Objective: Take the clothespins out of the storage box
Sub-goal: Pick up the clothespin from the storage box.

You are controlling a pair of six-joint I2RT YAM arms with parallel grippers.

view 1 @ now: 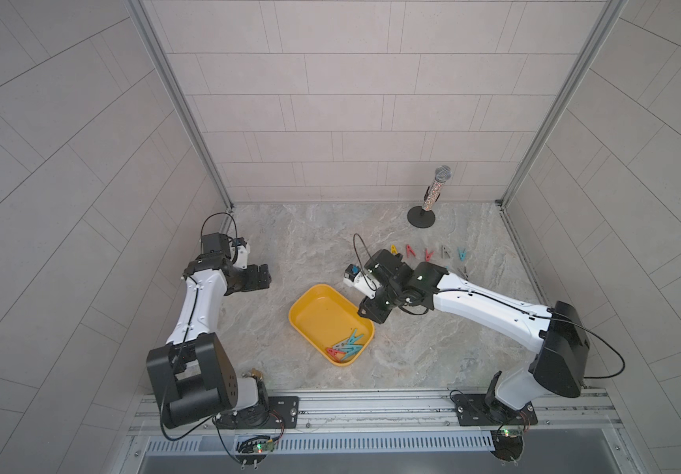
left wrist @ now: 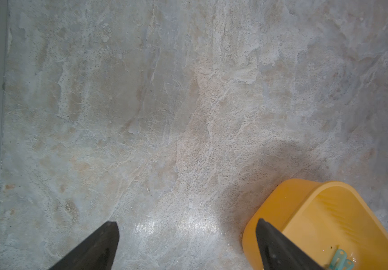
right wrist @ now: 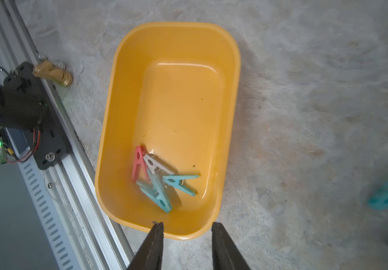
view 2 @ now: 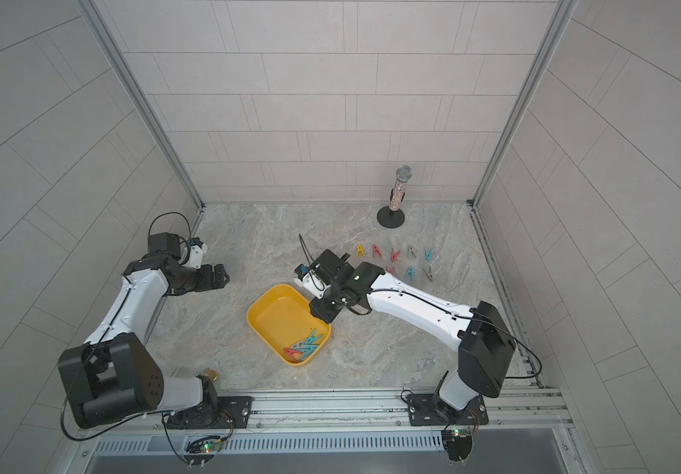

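The yellow storage box (view 1: 318, 305) lies mid-table in both top views. Several clothespins (right wrist: 158, 184), one red, one grey and two teal, are heaped at one end of it. More clothespins (view 2: 394, 254) lie in rows on the table at the back right, the nearer row partly hidden by my right arm. My right gripper (right wrist: 187, 225) hovers over the box's rim (right wrist: 188, 233), open, with nothing between its fingers; in a top view it (view 1: 365, 312) is at the box's right side. My left gripper (left wrist: 186, 223) is wide open and empty, left of the box (left wrist: 305, 210).
A glittery microphone (view 1: 435, 186) on a black round stand rises at the back right. A small brass object (view 1: 254, 374) sits by the left arm's base. An aluminium rail (view 1: 371, 404) runs along the front edge. Tiled walls enclose the table.
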